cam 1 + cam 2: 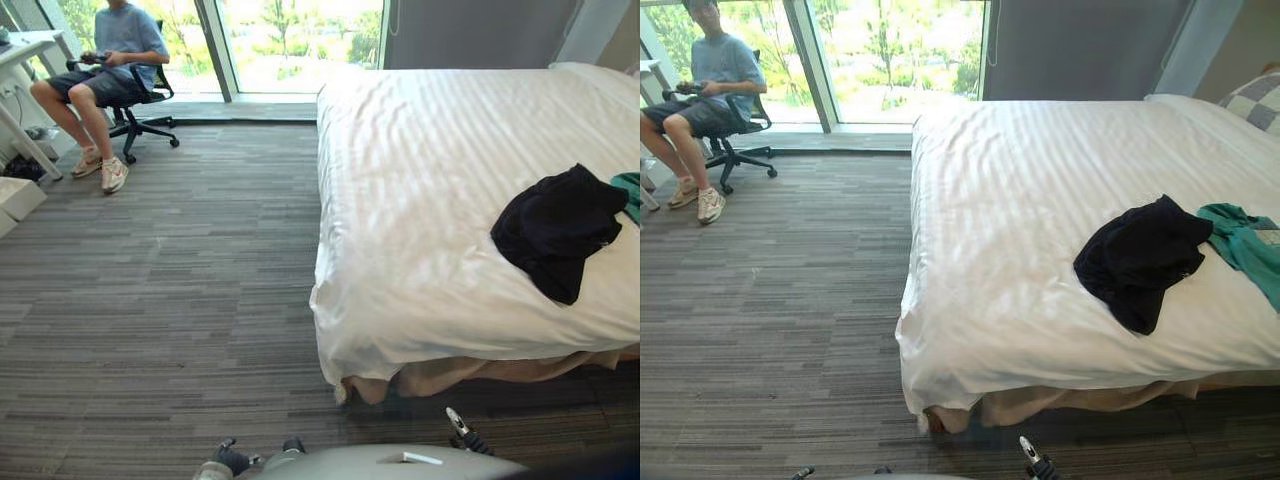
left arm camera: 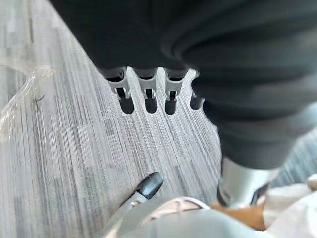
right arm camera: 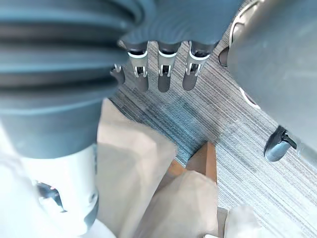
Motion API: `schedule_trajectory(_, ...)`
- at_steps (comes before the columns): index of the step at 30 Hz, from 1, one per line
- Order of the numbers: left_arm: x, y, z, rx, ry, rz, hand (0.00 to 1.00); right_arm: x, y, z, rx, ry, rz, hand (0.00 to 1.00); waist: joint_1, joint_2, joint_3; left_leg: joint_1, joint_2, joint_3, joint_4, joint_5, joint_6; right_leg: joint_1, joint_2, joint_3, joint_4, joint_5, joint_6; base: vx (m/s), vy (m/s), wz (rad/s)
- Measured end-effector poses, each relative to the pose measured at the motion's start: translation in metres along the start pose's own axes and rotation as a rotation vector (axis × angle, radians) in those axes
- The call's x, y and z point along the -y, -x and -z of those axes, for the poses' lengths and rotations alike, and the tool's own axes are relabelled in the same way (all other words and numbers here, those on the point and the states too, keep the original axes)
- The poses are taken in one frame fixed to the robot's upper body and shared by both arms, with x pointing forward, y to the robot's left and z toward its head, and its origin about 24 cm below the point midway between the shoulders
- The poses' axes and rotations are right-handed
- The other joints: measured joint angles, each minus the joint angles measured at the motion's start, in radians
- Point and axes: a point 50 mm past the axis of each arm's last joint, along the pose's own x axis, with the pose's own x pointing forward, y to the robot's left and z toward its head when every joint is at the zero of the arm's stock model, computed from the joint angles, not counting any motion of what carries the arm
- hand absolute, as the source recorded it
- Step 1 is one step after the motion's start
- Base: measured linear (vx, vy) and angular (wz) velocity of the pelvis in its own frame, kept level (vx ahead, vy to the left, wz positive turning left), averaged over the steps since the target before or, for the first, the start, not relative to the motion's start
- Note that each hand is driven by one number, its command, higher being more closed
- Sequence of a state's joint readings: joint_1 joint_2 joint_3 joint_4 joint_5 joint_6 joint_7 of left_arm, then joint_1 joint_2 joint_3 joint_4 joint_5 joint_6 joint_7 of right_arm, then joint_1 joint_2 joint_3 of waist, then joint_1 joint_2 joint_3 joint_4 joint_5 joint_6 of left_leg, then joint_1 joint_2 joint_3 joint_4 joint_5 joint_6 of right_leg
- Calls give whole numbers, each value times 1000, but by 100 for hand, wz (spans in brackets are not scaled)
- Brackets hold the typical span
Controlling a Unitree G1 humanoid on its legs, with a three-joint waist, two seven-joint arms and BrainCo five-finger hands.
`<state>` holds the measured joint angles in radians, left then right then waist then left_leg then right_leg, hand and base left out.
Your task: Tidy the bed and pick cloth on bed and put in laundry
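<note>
I see the bed w/ a white striped duvet, mostly smooth; its near corner droops over the side and a beige layer shows underneath. A black garment lies crumpled on top of the duvet, close to the near edge, towards the right. A teal garment lies rumpled just beside it on the right, touching it.

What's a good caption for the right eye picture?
Black cloth beside teal cloth on a white bed, person seated by the window.
</note>
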<state>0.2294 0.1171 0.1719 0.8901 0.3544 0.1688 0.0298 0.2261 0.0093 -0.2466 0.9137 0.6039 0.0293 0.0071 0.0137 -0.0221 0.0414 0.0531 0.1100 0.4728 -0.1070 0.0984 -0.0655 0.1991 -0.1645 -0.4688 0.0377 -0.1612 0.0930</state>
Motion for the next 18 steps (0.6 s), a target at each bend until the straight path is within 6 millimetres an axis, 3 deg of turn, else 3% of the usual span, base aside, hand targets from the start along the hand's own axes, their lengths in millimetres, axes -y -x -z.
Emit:
schedule_trajectory(8, 11, 1, 0, 61, 249, 24, 0, 11, 2, 4, 19, -133, 183, 0, 1, -5, -1, 2, -9, 15, 0, 2, 16, -4, -12, 8, 7, -6, 3, -2, 13, -1)
schedule_trajectory(9, 10, 1, -2, 83, 291, 18, 0, 10, 1, 2, 39, -158, 213, 100, 1, -6, -2, 3, -10, 18, 0, 1, 16, -7, -13, 16, 7, -2, 10, 65, 19, -14)
schedule_trajectory(13, 9, 2, -8, 133, 383, 5, 0, 5, 1, -8, 121, -231, 304, 100, 3, -15, -1, 17, -12, 41, 0, -9, 9, -7, -15, 40, 8, 5, 11, 86, 8, -19)
schedule_trajectory(18, 10, 2, -16, 167, 390, -2, 0, -7, 11, -64, 416, -320, 350, 100, 3, -15, 10, 36, -18, 64, 0, -20, 12, 2, -19, 50, 7, 5, 9, 73, 3, -11)
